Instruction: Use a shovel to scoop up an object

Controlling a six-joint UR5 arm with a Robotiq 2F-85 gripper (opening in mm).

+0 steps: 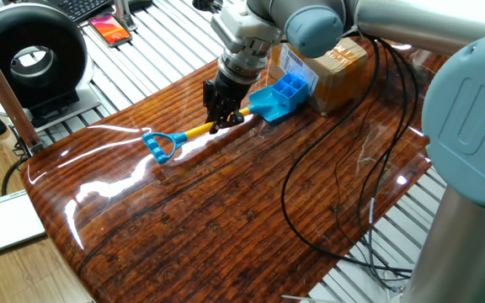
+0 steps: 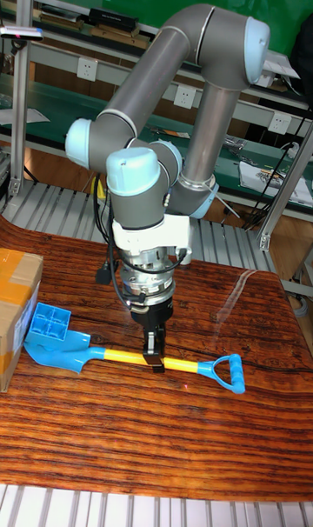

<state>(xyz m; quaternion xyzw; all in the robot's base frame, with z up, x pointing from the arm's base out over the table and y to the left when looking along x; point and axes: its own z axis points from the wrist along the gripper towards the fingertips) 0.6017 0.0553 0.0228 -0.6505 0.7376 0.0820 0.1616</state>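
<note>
My gripper (image 1: 223, 120) is shut on the yellow shaft of the shovel (image 1: 194, 131), around the middle, behind the light-blue blade. The blue loop end points to the front left, and the shovel lies low along the wooden table. The blade's tip meets the object (image 1: 291, 87), a small blue tray with four compartments that rests against the cardboard box. In the tall fixed view my gripper (image 2: 155, 357) points straight down onto the shovel (image 2: 196, 366). There the object (image 2: 50, 321) sits at the blade's far end; whether it lies on the blade I cannot tell.
A brown cardboard box (image 1: 331, 67) with a white label stands right behind the tray; it is also at the left edge as the box (image 2: 16, 310). Black cables (image 1: 343, 177) loop over the table's right half. A black ring-shaped device (image 1: 28, 55) and a phone (image 1: 110, 30) lie beyond the table's left edge.
</note>
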